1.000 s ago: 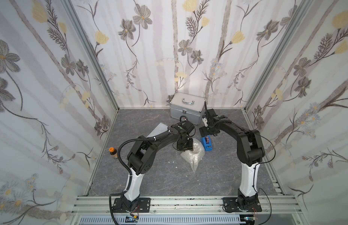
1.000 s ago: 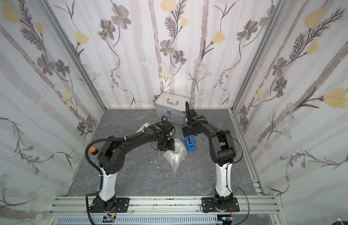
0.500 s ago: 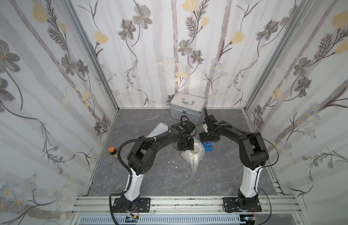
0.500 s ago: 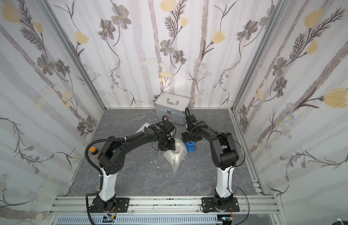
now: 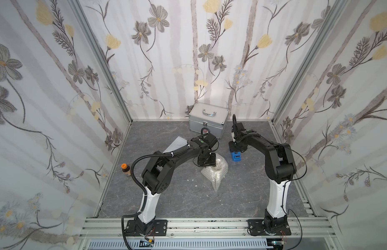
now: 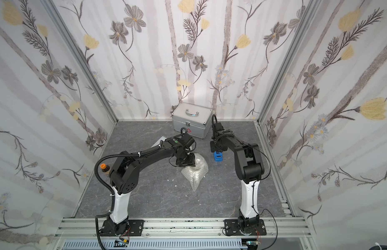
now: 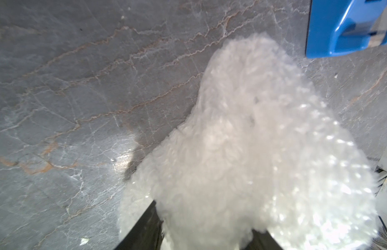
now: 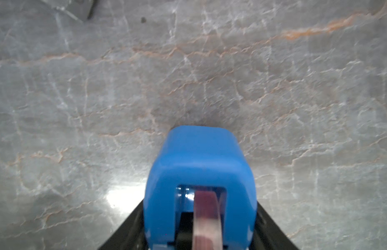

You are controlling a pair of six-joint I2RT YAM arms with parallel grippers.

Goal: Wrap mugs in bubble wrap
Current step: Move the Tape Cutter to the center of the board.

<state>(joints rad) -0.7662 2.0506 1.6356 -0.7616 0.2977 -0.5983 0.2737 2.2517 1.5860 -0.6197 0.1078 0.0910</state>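
- Your left gripper is clenched on the bubble wrap, biting the end of the bundle nearest the back edge. In the left wrist view its dark fingers sit on either side of the wrap.
- The bubble wrap is bunched into a rounded lump near the middle of the bench, with a pointed tail trailing toward the front edge. You cannot make out what it encloses through the plastic.
- Your right gripper is grasping the blue tape dispenser. The right wrist view shows its fingers pressed against both sides of the blue body.
- The tape dispenser sits just right of the wrap, toward the back edge, with a strip of bare bench between them.
- A silver case stands at the middle of the back edge.
- A brown, orange-capped bottle stands upright at the left edge.
- A white packet lies flat behind your left arm, partly hidden by it.
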